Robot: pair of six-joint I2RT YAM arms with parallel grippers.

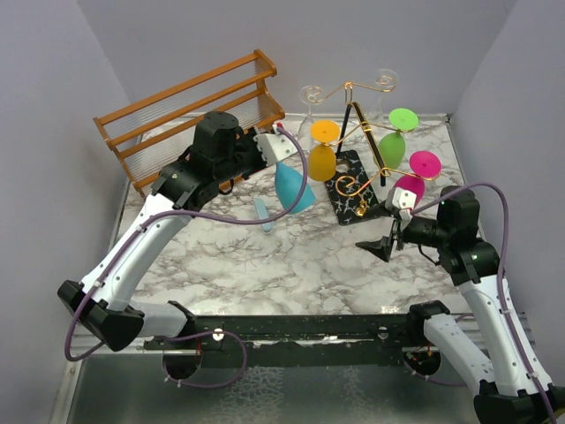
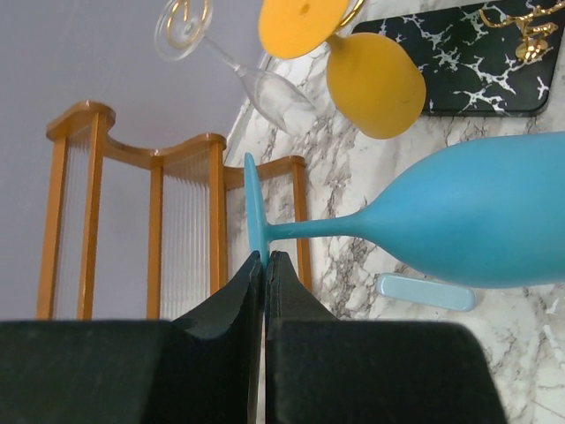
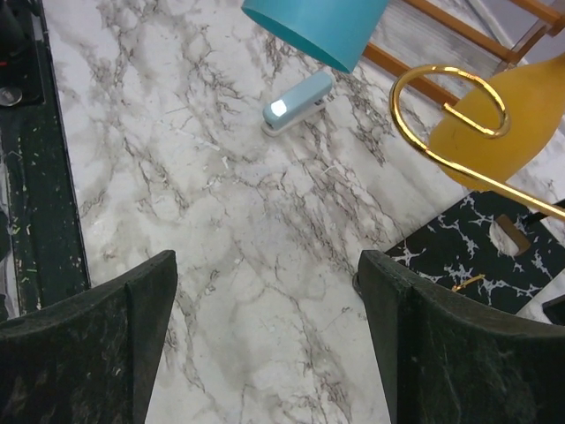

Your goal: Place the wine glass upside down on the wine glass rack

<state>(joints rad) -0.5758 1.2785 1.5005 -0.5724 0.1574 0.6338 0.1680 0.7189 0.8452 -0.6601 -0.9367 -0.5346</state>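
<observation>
Left gripper (image 2: 265,262) clamped on the foot rim of blue glass (image 2: 477,221). Glass tilted, just left of rack (image 1: 357,187) base, beside the hung orange glass (image 1: 322,161) (not on a hook). Right gripper (image 3: 269,283) wide open, empty, over table (image 3: 221,185).

Wine glass (image 2: 477,221) bowl cropped; foot edge seemingly hidden inside left tool (image 2: 265,258).

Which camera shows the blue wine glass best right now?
Left wrist: the blue wine glass shows foot, stem and bowl, its foot pinched in the shut left jaws. Top external shows mostly the bowl beside the left wrist; right wrist catches just its rim.
</observation>
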